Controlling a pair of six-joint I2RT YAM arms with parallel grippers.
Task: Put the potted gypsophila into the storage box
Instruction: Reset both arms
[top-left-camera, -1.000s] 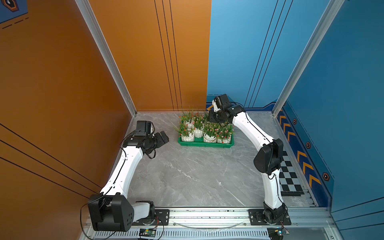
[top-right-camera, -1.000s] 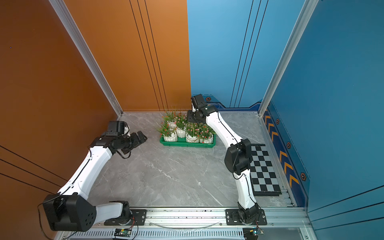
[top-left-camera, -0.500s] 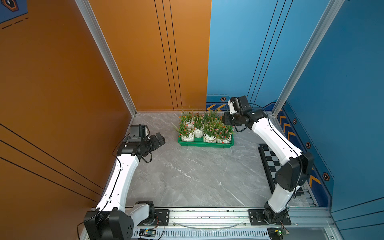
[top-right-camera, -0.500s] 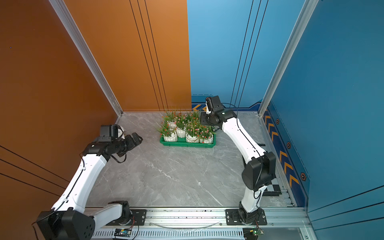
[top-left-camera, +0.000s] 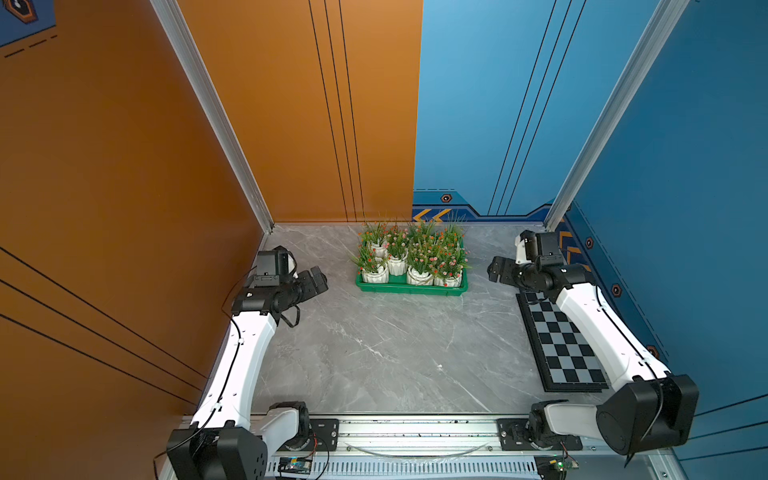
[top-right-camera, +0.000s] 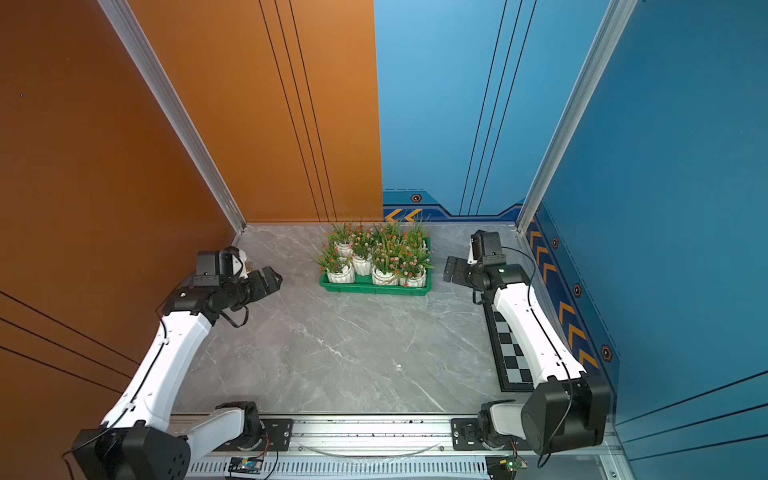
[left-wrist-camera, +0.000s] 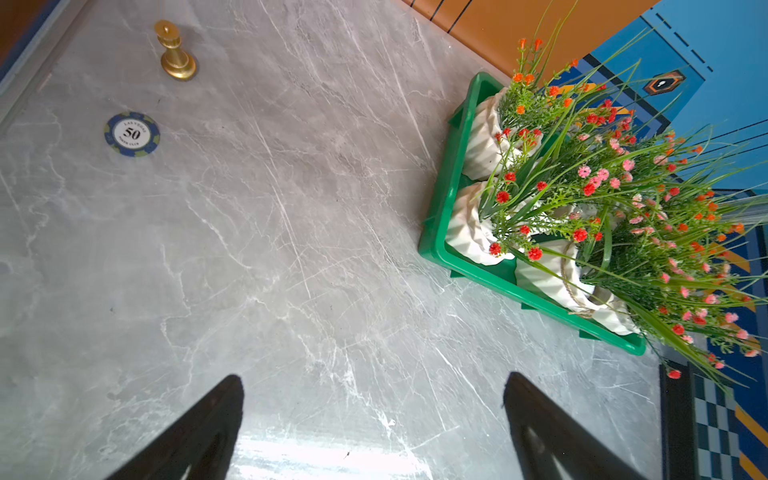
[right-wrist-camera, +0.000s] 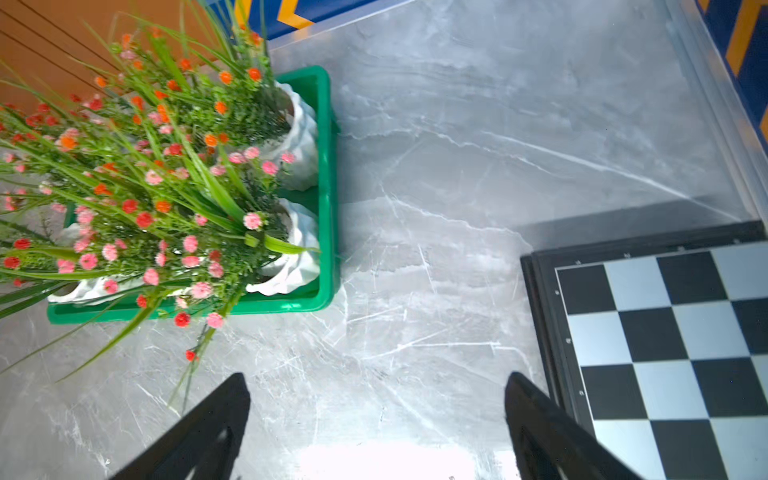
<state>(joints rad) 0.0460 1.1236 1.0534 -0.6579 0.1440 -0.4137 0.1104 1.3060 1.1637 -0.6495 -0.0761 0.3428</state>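
Observation:
The storage box (top-left-camera: 409, 289) (top-right-camera: 374, 290) is a green tray at the back middle of the marble floor. Several potted gypsophila (top-left-camera: 415, 257) (top-right-camera: 378, 259) stand packed inside it, white ribbed pots with grassy leaves and red, orange and pink flowers. The left wrist view shows the storage box (left-wrist-camera: 440, 199) with the potted gypsophila (left-wrist-camera: 478, 137) in it, and so does the right wrist view (right-wrist-camera: 328, 187) (right-wrist-camera: 299, 137). My left gripper (top-left-camera: 318, 280) (top-right-camera: 272, 277) (left-wrist-camera: 374, 378) hangs open and empty left of the box. My right gripper (top-left-camera: 494, 270) (top-right-camera: 451, 270) (right-wrist-camera: 376, 376) hangs open and empty to its right.
A black-and-grey checkered board (top-left-camera: 561, 345) (top-right-camera: 509, 353) (right-wrist-camera: 665, 332) lies along the right wall under my right arm. A gold chess piece (left-wrist-camera: 176, 54) and a blue poker chip (left-wrist-camera: 131, 134) sit on the floor near the left wall. Walls close in the back and sides.
My right arm has pulled away from over the box to the right, and its jaws have opened. My left arm has drawn back a little toward the left wall.

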